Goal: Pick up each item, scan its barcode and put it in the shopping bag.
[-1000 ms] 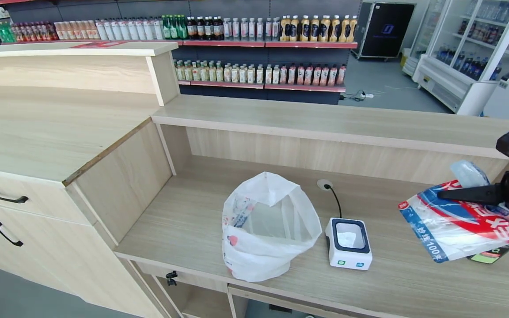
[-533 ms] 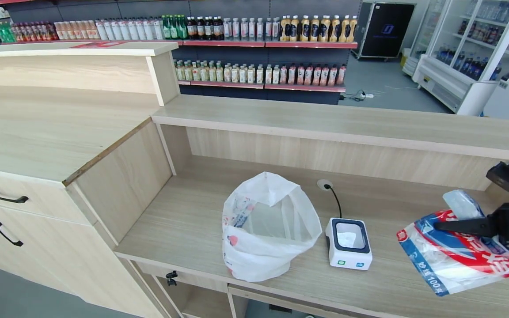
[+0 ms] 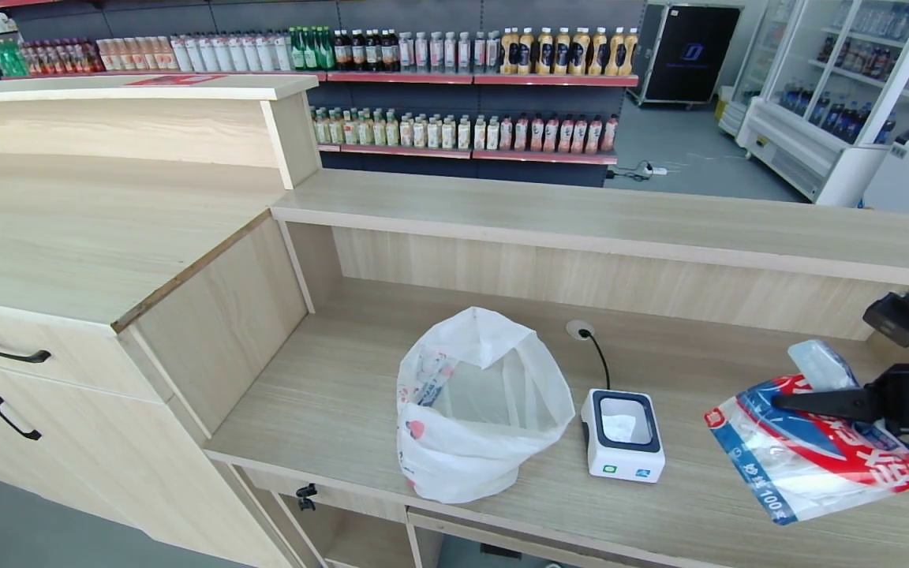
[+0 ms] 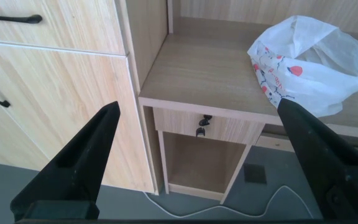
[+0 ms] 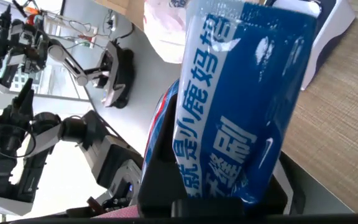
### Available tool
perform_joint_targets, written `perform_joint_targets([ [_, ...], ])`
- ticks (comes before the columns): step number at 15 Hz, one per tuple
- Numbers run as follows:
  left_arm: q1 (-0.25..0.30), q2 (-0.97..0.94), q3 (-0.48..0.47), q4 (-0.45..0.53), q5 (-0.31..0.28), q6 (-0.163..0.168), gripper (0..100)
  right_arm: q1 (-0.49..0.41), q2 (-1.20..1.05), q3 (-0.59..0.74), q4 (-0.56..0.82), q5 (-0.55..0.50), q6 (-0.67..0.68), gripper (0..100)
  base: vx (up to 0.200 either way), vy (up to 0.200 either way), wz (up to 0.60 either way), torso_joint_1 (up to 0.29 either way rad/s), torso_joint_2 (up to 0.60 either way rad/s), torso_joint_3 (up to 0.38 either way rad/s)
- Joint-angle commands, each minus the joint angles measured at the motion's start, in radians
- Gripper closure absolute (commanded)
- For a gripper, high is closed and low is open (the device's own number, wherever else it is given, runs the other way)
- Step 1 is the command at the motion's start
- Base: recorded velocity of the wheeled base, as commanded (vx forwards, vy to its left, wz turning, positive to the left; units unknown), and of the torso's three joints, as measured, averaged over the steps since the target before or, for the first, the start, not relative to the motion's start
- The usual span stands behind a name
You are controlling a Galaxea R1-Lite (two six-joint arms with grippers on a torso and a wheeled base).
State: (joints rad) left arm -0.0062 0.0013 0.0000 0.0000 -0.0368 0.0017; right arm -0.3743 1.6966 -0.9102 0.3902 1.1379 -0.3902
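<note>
- Pale wood-grain worktop [image 3: 328, 394] carries the task's things; a raised ledge [image 3: 581, 213] walls it along 12 o'clock, a side panel [image 3: 218, 315] closes it at 9 o'clock, and the front edge at 6 o'clock is open
- shopping bag [image 3: 480, 410] of thin white plastic stands mid-worktop near the front edge, its mouth open and slumped; red and blue motifs are printed on its side, too small to read
- scanner [image 3: 622, 434], white with a dark-framed window, sits just beside the bag at its 3 o'clock, not touching it; its black cable [image 3: 601, 361] runs to a grommet [image 3: 579, 330] at its 11 o'clock
- bare wood lies between scanner and packet, and between bag and side panel
- right tool [image 3: 787, 404], at 3 o'clock in the head view, is clenched on a packet [image 3: 809, 465] of blue, red and clear plastic; the packet hangs tilted, low over the worktop, well apart from the scanner at its 3 o'clock; whether its lower corner touches the wood I cannot tell
- right wrist view shows the packet's [image 5: 241, 106] blue band, which bears large white characters
- left tool [image 4: 197, 168] is released, its fingers spread wide with nothing between them; it hangs off the front of the worktop at about 7 o'clock of the bag [image 4: 309, 62], over the floor; beyond it a key [image 4: 202, 124] sits in a lock under the worktop edge
</note>
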Motion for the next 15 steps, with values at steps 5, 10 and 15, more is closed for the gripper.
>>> perform_joint_targets([
  [5, 0.0, 0.0, 0.0, 0.0, 0.0, 0.0, 0, 0.014, 0.097, -0.035, -0.102, -0.003, -0.007, 100, 0.0, 0.0, 0.0, 0.0, 0.0, 0.0],
  [10, 0.0, 0.0, 0.0, 0.0, 0.0, 0.0, 0, 0.037, 0.101, -0.024, -0.099, 0.006, -0.006, 100, 0.0, 0.0, 0.0, 0.0, 0.0, 0.0],
  [15, 0.0, 0.0, 0.0, 0.0, 0.0, 0.0, 0, 0.063, 0.12, -0.024, -0.103, 0.008, -0.002, 100, 0.0, 0.0, 0.0, 0.0, 0.0, 0.0],
])
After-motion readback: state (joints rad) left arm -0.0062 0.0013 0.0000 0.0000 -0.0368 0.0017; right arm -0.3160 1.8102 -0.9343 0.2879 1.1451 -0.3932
